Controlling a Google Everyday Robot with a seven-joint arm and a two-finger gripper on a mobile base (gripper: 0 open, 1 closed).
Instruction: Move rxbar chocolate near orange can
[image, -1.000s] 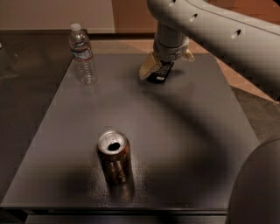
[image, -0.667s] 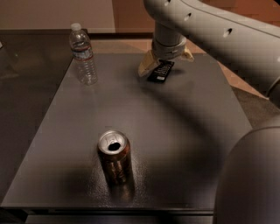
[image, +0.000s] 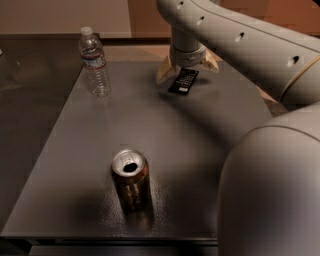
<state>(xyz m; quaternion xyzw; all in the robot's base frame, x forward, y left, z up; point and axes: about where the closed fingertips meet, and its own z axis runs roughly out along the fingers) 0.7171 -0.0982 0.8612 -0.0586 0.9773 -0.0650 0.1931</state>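
Observation:
The rxbar chocolate, a flat black bar with white lettering, lies on the far part of the dark table. My gripper hangs right over its far end. The tan fingers stand spread on either side of the bar, open. The orange can, orange-brown with a silver top and open tab hole, stands upright near the table's front edge, well apart from the bar.
A clear plastic water bottle with a white cap stands upright at the far left of the table. My arm runs across the upper right, and a large grey part of my body fills the lower right.
My gripper has moved a little further left and turned slightly, the fingers still just as wide open around the bar. The bar, the can and the bottle have stayed in place.

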